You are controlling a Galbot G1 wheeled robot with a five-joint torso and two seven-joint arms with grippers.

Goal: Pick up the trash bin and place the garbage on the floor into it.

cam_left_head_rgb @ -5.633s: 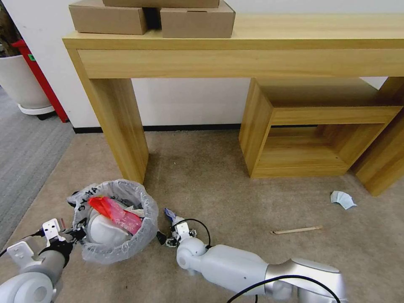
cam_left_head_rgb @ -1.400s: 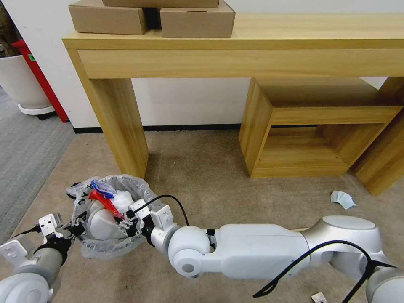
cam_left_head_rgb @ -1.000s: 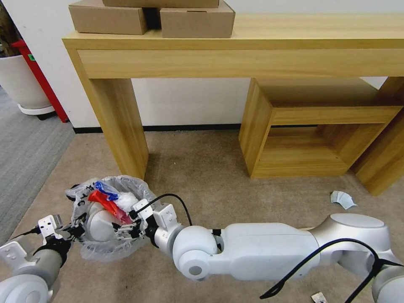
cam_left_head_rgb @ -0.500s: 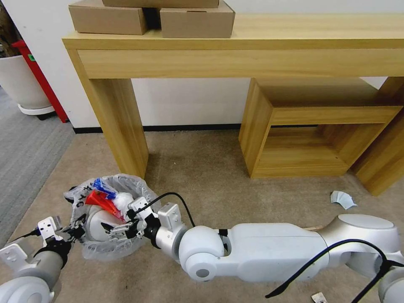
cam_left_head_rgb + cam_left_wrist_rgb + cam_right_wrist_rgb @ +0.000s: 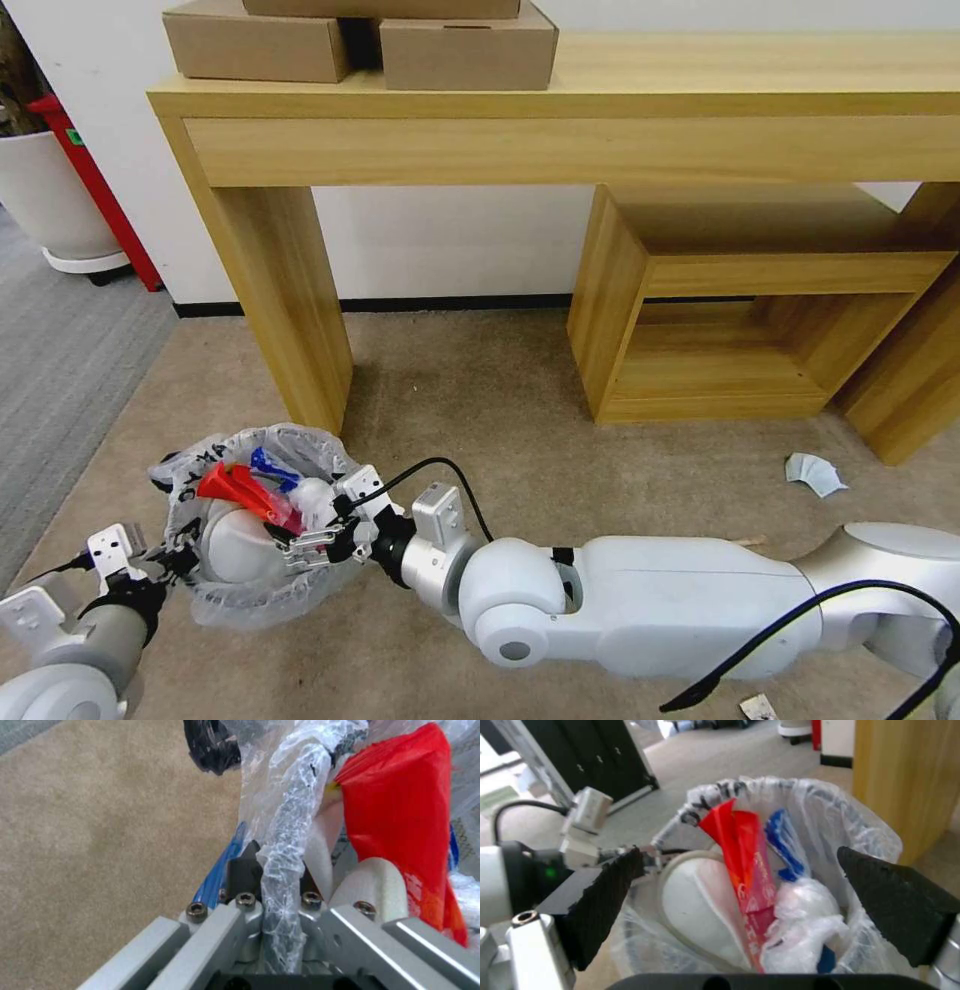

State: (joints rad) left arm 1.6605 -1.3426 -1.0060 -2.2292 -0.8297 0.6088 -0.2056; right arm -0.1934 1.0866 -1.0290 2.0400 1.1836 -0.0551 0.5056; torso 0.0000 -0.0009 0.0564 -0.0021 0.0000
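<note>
Left gripper (image 5: 172, 553) is clamped on the bag-wrapped rim of the trash bin (image 5: 262, 600), which I see sitting on the floor (image 5: 480, 420) beside the wooden table leg (image 5: 290, 300). My right gripper (image 5: 300, 545) hangs over the bin's mouth, jaws spread wide and holding nothing. Inside I see a white slipper (image 5: 700, 907), a red wrapper (image 5: 742, 851) and a blue-white plastic wrapper. On the carpet off to the right lies the pale blue mask (image 5: 815, 473).
</note>
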